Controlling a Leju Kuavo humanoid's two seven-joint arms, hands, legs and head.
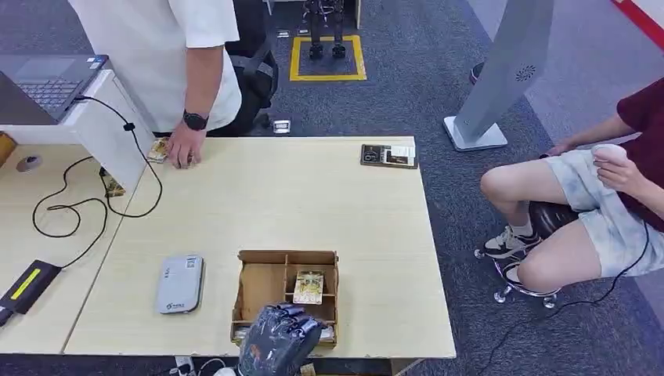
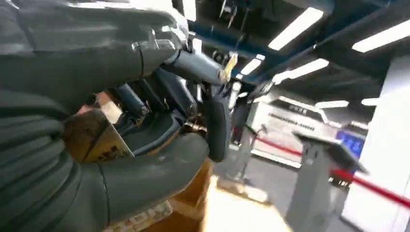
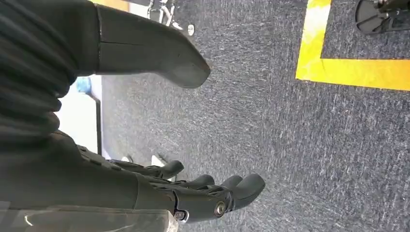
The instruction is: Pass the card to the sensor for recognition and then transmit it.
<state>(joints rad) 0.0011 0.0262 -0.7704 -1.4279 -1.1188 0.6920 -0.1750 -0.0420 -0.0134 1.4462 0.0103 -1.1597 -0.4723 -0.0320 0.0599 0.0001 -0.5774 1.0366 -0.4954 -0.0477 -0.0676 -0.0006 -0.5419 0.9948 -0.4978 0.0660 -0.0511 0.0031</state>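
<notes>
My left hand [image 1: 278, 342] reaches over the near edge of a wooden compartment box [image 1: 252, 283] at the table's front. In the left wrist view the left hand [image 2: 159, 121] has its fingers curled in over the thumb, and a brown card [image 2: 92, 133] sits tilted between them against the palm. Another card [image 1: 308, 287] stands in the box's upper right compartment. To the box's left lies the grey sensor [image 1: 180, 283], flat on the table. My right hand [image 3: 96, 181] hangs over grey carpet, its fingers spread and holding nothing.
A person in white stands at the far table edge, one hand [image 1: 185, 147] resting on cards. A dark card holder [image 1: 387, 155] lies at the far right. A laptop [image 1: 48, 82] and cables [image 1: 86, 200] sit to the left. Another person [image 1: 595, 196] sits to the right of the table.
</notes>
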